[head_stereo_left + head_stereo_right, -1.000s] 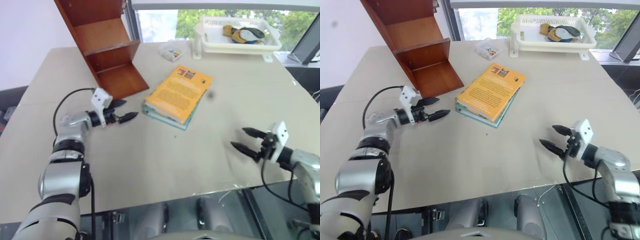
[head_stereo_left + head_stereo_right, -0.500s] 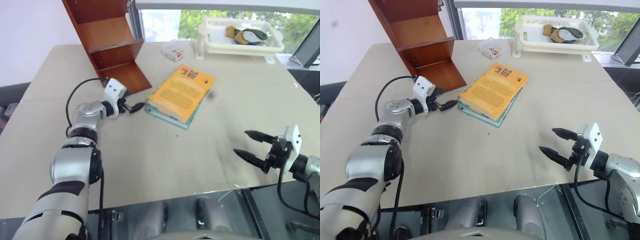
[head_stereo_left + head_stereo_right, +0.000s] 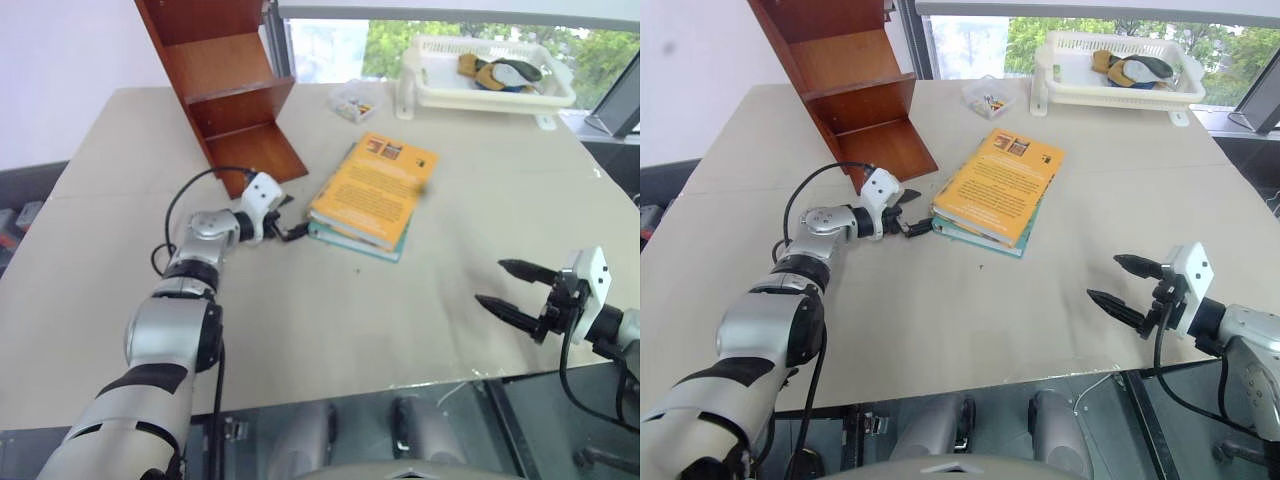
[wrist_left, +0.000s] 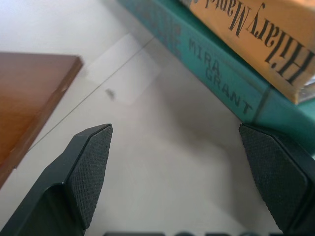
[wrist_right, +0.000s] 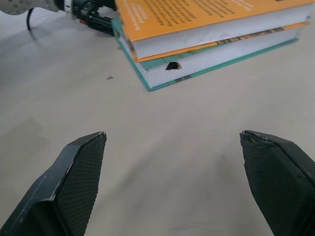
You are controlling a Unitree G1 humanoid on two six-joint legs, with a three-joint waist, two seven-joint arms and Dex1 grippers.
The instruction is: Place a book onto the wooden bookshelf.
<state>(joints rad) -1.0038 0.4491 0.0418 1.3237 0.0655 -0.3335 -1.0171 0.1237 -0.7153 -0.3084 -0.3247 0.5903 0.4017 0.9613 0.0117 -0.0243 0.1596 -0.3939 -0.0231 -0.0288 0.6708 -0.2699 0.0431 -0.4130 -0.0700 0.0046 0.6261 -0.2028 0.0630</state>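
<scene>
Head views: the book (image 3: 1000, 185), orange-yellow, lies flat on top of a teal book (image 3: 345, 238) in the middle of the table (image 3: 970, 320), with the bookshelf (image 3: 855, 100) standing just beyond the stack's spine side. The book is not yet lifted and no shelf board carries it. The left gripper (image 3: 912, 222) sits low on the table between the bookshelf's foot and the stack, one tip pushing against the spine corner, jaws spread and empty; judged an approach for a grip on the spine edge. The right gripper (image 3: 1125, 283) hovers well apart from the book at the near table edge, jaws likewise spread and empty, apparently parked clear. A white basket (image 3: 1118, 75) with some items inside and a small clear box (image 3: 990, 97) stand on the far side of the book, away from the work. Left wrist view: both fingers (image 4: 88, 169) frame bare table, with the yellow spine stacked over the teal one just ahead and a corner of the bookshelf base to one side; the right-hand finger touches the teal spine's end. Risk judged: the jaws sit nearer the teal spine's level and could catch the wrong volume. Right wrist view: its fingers (image 5: 78, 169) stand wide apart with the page edges of the stack ahead, and the left gripper shows at the stack's far corner.
</scene>
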